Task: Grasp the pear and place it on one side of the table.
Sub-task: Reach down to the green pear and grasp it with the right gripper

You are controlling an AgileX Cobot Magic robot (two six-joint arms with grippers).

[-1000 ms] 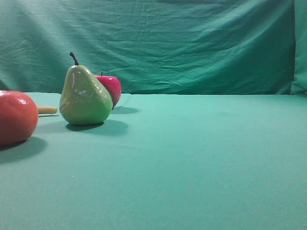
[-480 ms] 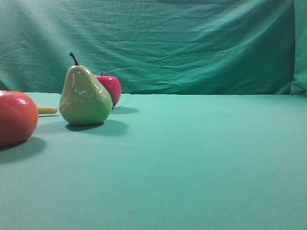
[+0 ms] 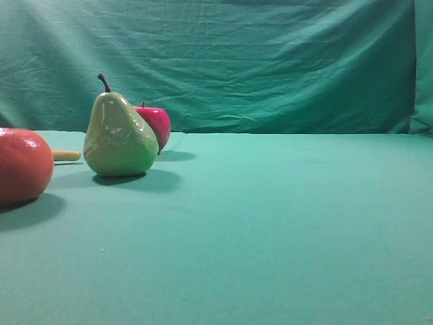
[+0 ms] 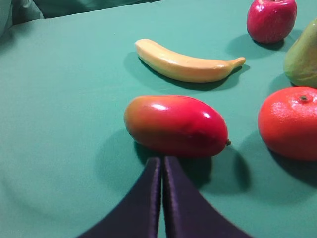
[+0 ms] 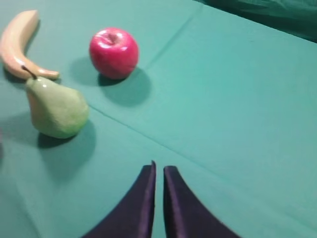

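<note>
Yellow-green pear [image 5: 55, 111] stands upright on the teal worktop [image 5: 237, 99] at ten o'clock of the right claw [image 5: 158, 171], whose jaws sit nearly closed, empty, likely awaiting approach; left claw [image 4: 162, 163] likewise pinched together, empty.

Worktop [image 3: 284, 223]: flat, teal-green cloth.
Pear [image 3: 119, 137]: upright, left side.
Apple [image 3: 155, 125]: just behind the pear.
Orange fruit [image 3: 24, 166]: near left edge.
Banana [image 4: 185, 63]: lying flat.
Mango [image 4: 176, 125]: on its side.

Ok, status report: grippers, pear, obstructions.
Left gripper shut, empty. Right gripper shut, empty. Glossy yellow-green pear upright on teal table, ungrasped. Red apple close behind it.
</note>
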